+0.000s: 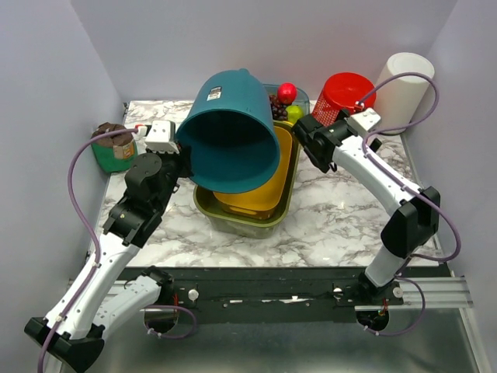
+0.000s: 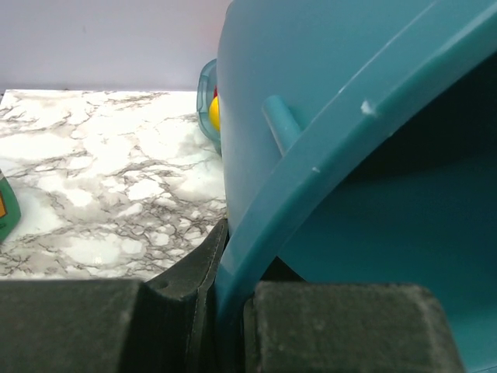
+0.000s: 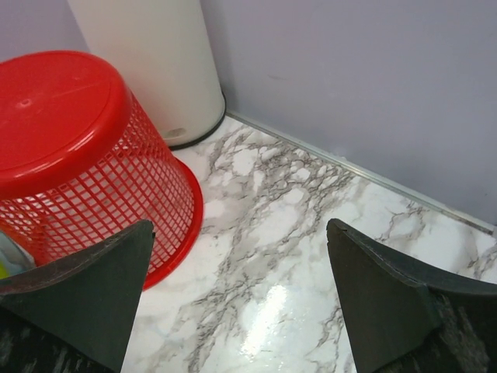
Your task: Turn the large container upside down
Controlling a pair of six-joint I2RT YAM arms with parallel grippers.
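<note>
Left tool (image 1: 180,159) is clamped on the bucket (image 1: 233,132) rim. In the left wrist view I can see one finger (image 2: 93,326) outside the wall and the other (image 2: 342,326) inside, with the thick teal lip squeezed between them. The grip sits at the left side of the mouth, low down, so the bucket hangs off to the tool's right.

The bucket is about halfway over. It's lying tilted on its side, with the base pointing up and toward the back wall and the mouth facing the near edge and slightly down. It's sitting above the yellow tub (image 1: 260,200), which is nested in a green tray (image 1: 233,221) in the middle of the surface (image 1: 342,217). The lower lip looks right at the tub, but I can't tell if it's actually touching.

Looks-wise it's plain teal plastic, tapered, with a small sticker (image 1: 215,95) high on the outside near the base. There's a beefy rolled rim and a little rib (image 2: 279,124) just under it. The inside is dark and shows nothing in it.

Right tool (image 1: 307,138) has its jaws wide apart with nothing between them. It's just beside the bucket's right edge, and its camera looks at the upturned red basket (image 3: 70,132) and the white cylinder (image 3: 147,54) in the back corner.
</note>
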